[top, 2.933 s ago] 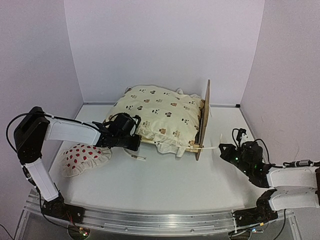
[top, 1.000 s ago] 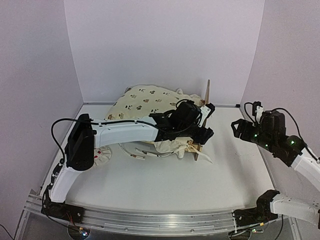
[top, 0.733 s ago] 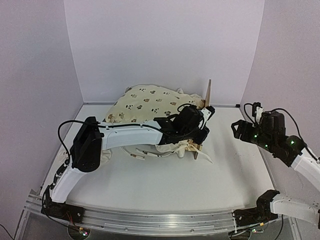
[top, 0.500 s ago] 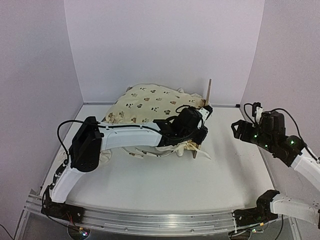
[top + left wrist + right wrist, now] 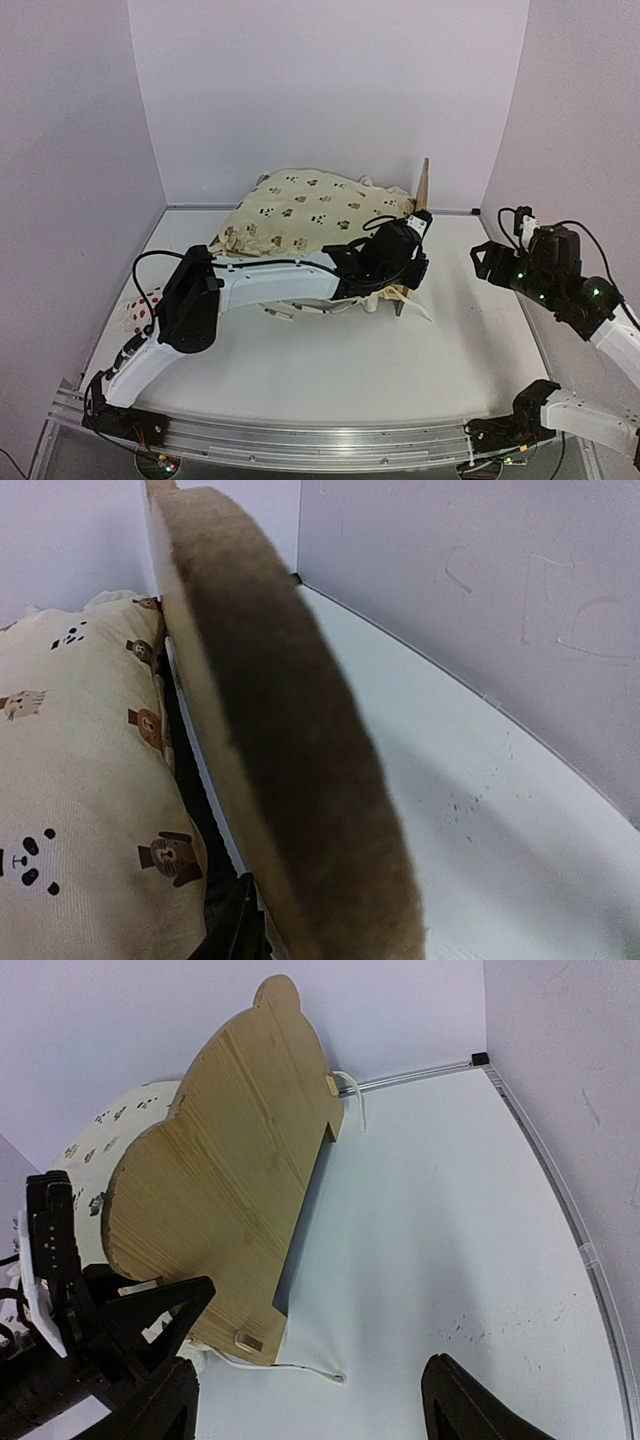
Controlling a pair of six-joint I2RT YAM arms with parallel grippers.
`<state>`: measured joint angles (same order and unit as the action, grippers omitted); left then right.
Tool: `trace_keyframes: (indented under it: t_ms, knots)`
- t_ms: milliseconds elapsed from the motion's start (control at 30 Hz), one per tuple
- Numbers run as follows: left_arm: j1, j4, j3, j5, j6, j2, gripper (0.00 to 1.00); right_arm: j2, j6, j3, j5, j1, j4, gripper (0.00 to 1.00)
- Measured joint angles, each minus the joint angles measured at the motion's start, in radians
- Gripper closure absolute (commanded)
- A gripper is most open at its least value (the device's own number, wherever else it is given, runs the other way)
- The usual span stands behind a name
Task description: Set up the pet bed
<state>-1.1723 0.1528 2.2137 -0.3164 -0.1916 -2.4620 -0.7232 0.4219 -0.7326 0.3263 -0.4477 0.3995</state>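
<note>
The pet bed stands at the back of the table, its pale plywood bear-ear headboard [image 5: 424, 186] upright on the right end. A cream animal-print quilt [image 5: 310, 210] lies heaped in it. My left gripper [image 5: 408, 262] reaches across the bed's front and is shut on the headboard's front edge. In the left wrist view the blurred headboard edge [image 5: 290, 730] fills the space between the jaws of the left gripper [image 5: 320, 930], with the quilt [image 5: 70, 780] on its left. My right gripper [image 5: 300, 1410] hangs open to the right, facing the headboard's back [image 5: 230, 1160].
A white red-dotted pillow [image 5: 140, 305] lies at the left, mostly hidden behind my left arm. A thin white cord [image 5: 330, 1372] trails from the headboard's foot onto the table. Walls close in at the back and on both sides.
My left arm crossed to the headboard and its jaws closed on it. The headboard has since shifted slightly right. My right arm rose earlier and now moves again.
</note>
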Motion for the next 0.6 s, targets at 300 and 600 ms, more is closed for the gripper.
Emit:
trace_keyframes:
  t_ms: [300,600]
  knots:
    - [-0.063,-0.101,0.076,-0.092,-0.043,-0.085,0.9,0.124,0.01,0.0,0.063,0.0,0.101,0.22]
    - [-0.171,-0.241,0.072,-0.033,0.069,-0.114,0.38,0.148,0.012,-0.001,0.085,0.0,0.15,0.21]
